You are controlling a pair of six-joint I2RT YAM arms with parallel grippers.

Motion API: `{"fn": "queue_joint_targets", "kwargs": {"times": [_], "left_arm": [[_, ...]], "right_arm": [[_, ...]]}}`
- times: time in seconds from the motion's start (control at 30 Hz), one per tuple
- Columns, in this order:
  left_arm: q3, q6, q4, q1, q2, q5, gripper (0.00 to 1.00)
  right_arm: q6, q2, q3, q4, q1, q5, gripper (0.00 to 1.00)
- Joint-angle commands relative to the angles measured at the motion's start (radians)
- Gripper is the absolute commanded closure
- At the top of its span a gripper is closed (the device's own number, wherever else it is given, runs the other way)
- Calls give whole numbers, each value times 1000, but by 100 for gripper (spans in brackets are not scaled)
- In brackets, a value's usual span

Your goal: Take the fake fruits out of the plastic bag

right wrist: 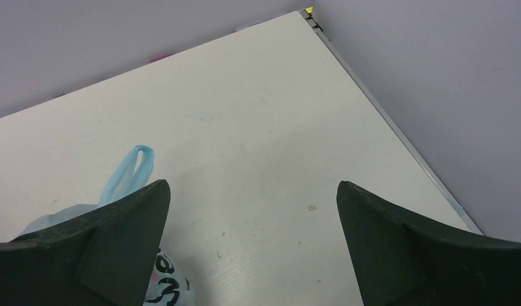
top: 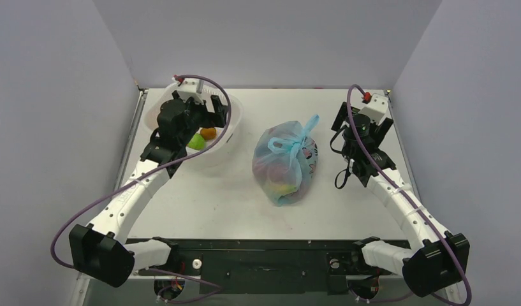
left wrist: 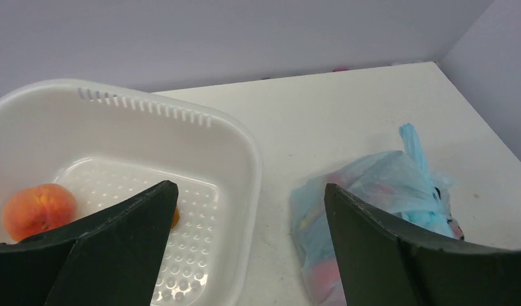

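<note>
The plastic bag (top: 286, 164) lay on the middle of the tabletop (top: 213, 197), between the two arms and touched by neither. Its light-blue film was bunched up at the top, where the tie handles were knotted together, and one loose handle loop pointed toward the far right. The fake fruits (top: 282, 178) were still inside it and showed through the film only as blurred yellow and pink-red patches, so no single fruit could be told apart. Dark cartoon prints marked the bag's right flank.

The left gripper (left wrist: 250, 187) hung over the white plastic tub (left wrist: 149, 107) at the far left of the tabletop. Its jaws were spread wide and held nothing. From its wrist view the bag sat off to the right, beyond the tub's rim and partly hidden behind the right finger. A lime-green piece (top: 195, 141) and an orange piece (top: 208, 132) lay side by side in the tub, just beside that gripper.

The right gripper (right wrist: 251, 185) stood to the right of the bag, over bare tabletop, with its jaws fully parted and empty. In its wrist view the bag sat at the lower left, partly hidden behind the left finger, with the handle loop rising above that finger. The gripper was near the bag's right side but clear of it.
</note>
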Motion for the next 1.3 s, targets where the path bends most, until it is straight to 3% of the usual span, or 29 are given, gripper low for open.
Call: {"fn": "queue_joint_targets", "kwargs": {"times": [0.0,0.27,0.6,0.8,0.93,1.13,1.27], "left_arm": [[24,92,30,-125,-11,-27,16],[48,168,-44,-337,52,-85,16],[88,175,-108,-436,125,-101,16],[122,179,-146,-488,170,-111,16],[125,185,-154,-510,172,-119,16],[138,193,-170,-514,156,-154,16],[119,198,-149,-514,127,-205,16]], "right_arm": [[89,10,29,48,5,-97,0],[247,49,24,44,5,-361,0],[246,127,-5,114,5,-605,1],[245,213,0,133,7,-711,11],[260,252,5,128,9,-770,24],[227,295,3,104,36,-805,28],[180,346,38,80,88,-797,35]]}}
